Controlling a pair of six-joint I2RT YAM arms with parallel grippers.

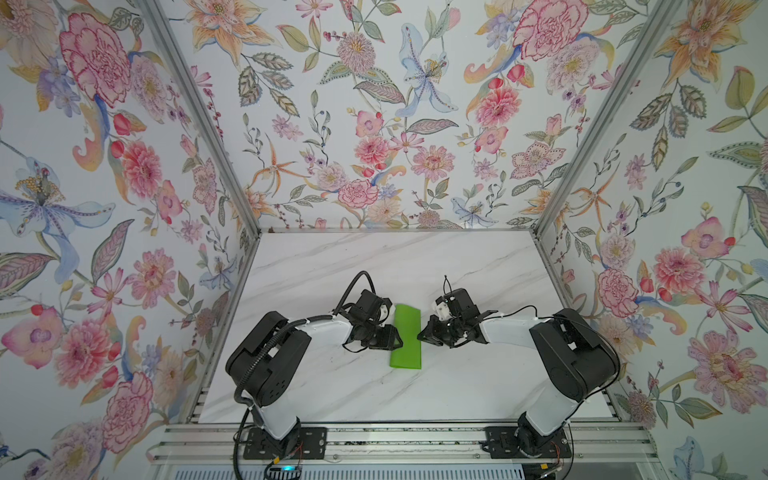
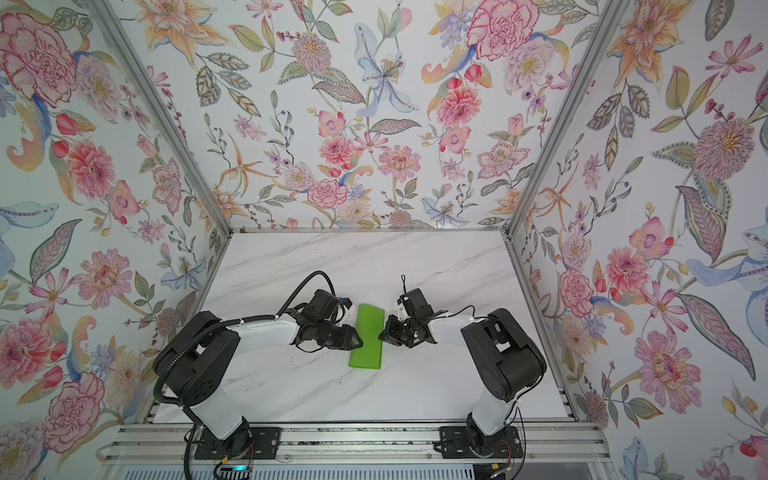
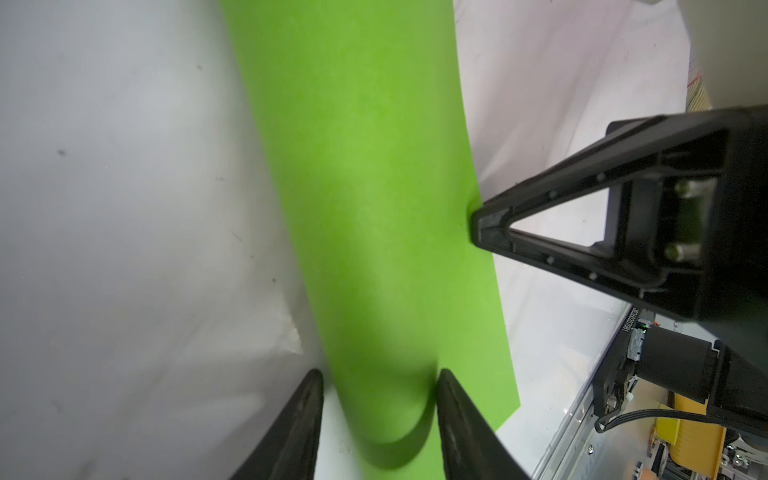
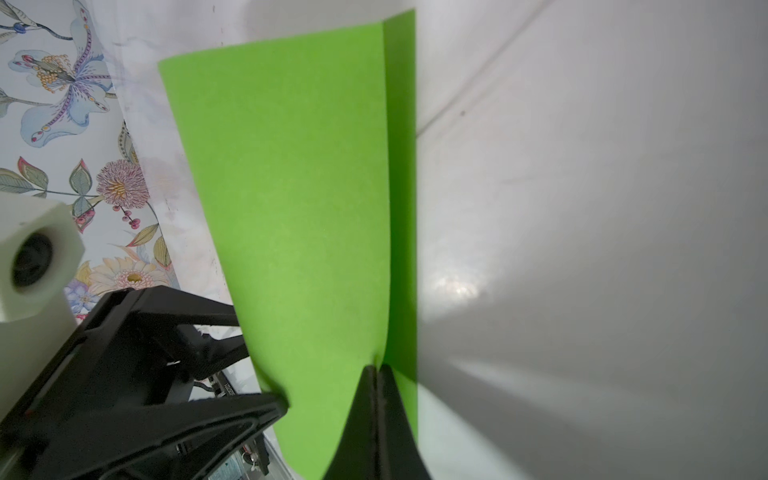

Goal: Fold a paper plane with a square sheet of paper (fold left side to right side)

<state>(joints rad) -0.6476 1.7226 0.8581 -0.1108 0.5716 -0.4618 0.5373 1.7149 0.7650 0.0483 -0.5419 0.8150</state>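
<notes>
at centre | left gripper point(image 3: 377, 390) ajar astride paper point(image 1: 406, 336) fold | right gripper point(image 4: 376, 374) clamps edge

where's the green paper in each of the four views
Top view: paper at lower centre.
Top view: paper in the same spot.
Left wrist: paper runs through the middle.
Right wrist: paper fills the centre.
Shared landmark: right gripper, jaws shut at the paper's edge.
</notes>
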